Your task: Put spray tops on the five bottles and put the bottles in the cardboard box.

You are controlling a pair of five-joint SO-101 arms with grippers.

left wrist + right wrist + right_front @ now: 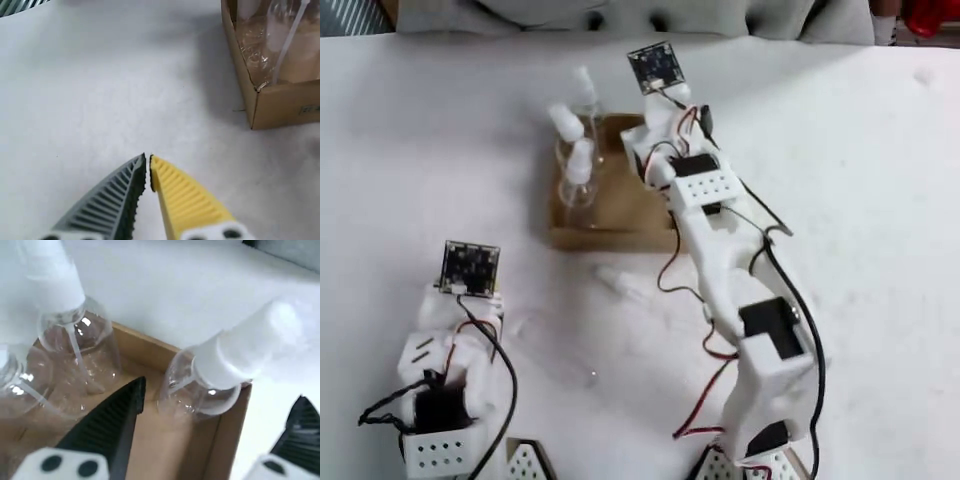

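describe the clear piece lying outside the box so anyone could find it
Start at the cardboard box in the middle of the white table. Just outside its near wall, toward the arms' bases, lies a small clear piece. Unlike the bottles standing inside the box, it lies flat on the bare table.

The left hand is pressed closed, while the right hand gapes wide.

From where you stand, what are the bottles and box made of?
Bottles: probably clear glossy plastic, see-through with bright glints. Spray tops: opaque white, likely plastic. Cardboard box: matte brown cardboard, raw edge at the rim.
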